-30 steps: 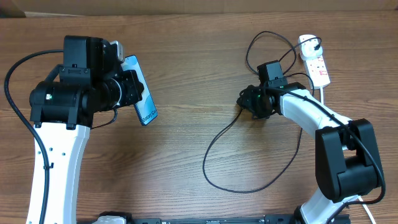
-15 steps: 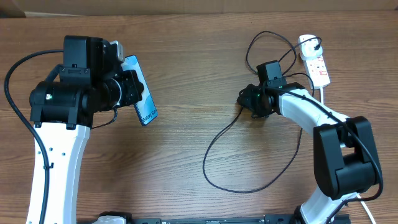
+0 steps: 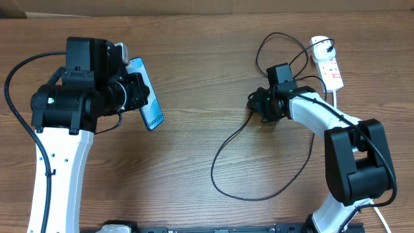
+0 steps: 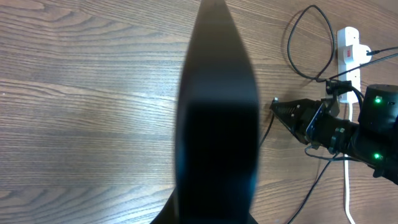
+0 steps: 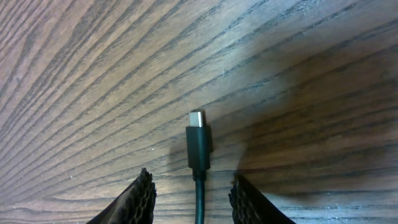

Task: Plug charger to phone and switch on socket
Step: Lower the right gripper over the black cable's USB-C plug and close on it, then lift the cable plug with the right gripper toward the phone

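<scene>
Right gripper (image 5: 194,200): fingers spread, pinching nothing. Charger (image 5: 198,146) connector lies on the table (image 5: 74,74), lower centre of the frame, between the two fingertips and clear of both. Long axis vertical; metal tip points up, cable exits the bottom edge. Left gripper (image 3: 137,90) clamps the phone (image 3: 154,116), upper left overhead.

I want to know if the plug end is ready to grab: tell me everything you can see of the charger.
The charger is a thin black cable with a small black connector ending in a silver metal tip. That end lies flat on the wooden table, between the open fingers of the right gripper, touching neither. The rest loops widely over the table toward the socket.
</scene>
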`<state>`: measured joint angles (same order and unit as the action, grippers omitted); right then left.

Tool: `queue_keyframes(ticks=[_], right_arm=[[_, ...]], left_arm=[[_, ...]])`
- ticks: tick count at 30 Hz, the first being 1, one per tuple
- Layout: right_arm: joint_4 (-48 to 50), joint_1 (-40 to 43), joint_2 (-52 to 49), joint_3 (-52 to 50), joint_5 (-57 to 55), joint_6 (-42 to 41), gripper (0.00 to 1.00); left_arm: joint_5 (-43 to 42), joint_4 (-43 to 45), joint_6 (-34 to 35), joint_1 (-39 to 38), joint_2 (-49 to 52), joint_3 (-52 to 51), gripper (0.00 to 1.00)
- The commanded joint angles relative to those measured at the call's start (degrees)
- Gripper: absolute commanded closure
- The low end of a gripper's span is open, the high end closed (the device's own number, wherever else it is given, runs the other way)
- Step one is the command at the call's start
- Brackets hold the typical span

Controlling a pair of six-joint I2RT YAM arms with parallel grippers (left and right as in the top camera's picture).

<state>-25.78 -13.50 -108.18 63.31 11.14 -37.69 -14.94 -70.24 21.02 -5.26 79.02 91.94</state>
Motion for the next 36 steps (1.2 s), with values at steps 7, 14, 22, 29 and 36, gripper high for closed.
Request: queue_keyframes(ticks=[7, 14, 22, 29, 36], right_arm=[[1.5, 0.2, -2.3, -0.3, -0.3, -0.1, 0.63], [1.6, 0.2, -2.3, -0.3, -0.4, 0.0, 0.68], [2.0, 0.2, -3.1, -0.3, -0.9, -0.3, 0.7], [2.1, 0.2, -3.2, -0.3, -1.1, -0.5, 0.75], [2.1, 0.2, -3.2, -0.3, -1.2, -0.5, 0.78]], left_arm=[[-1.6, 0.4, 0.5, -0.1, -0.3, 0.0, 0.96], [-1.6, 0.4, 0.4, -0.1, -0.3, 0.0, 0.96], [-1.6, 0.3, 0.5, -0.1, -0.3, 0.0, 0.96], [-1.6, -0.1, 0.5, -0.1, -0.3, 0.0, 0.96], [-1.6, -0.1, 0.5, -0.1, -0.3, 0.0, 0.96]])
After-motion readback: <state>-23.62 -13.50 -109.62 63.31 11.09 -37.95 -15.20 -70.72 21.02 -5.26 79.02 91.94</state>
